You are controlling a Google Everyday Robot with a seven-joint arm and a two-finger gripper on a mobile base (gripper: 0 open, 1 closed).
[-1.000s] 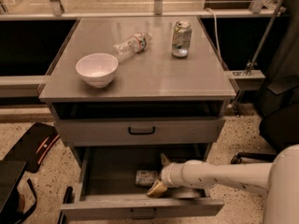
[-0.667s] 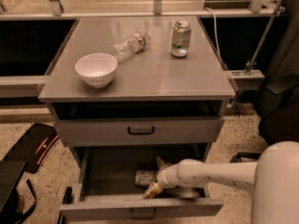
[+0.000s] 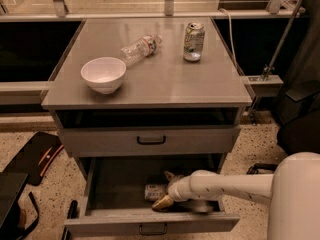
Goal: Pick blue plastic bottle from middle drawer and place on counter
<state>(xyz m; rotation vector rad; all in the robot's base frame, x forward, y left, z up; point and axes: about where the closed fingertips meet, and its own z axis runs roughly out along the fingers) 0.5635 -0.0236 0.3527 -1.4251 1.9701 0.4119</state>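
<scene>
The blue plastic bottle (image 3: pixel 154 191) lies on its side in the open middle drawer (image 3: pixel 150 223), which is pulled out at the bottom of the cabinet. My gripper (image 3: pixel 165 189) reaches into the drawer from the right on a white arm. It is open, with one finger above the bottle's right end and a golden fingertip (image 3: pixel 162 203) below it. The bottle's right end is hidden behind the gripper. The counter (image 3: pixel 160 81) is the grey cabinet top above.
On the counter stand a white bowl (image 3: pixel 103 74), a clear bottle with a red-and-white label (image 3: pixel 140 48) lying down, and a green-and-white can (image 3: pixel 193 42). A closed drawer (image 3: pixel 151 140) sits above the open one. A black object (image 3: pixel 35 156) lies on the floor at left.
My arm has reached further left into the drawer, bringing the open gripper up to the bottle's right end. The bottle has not moved.
</scene>
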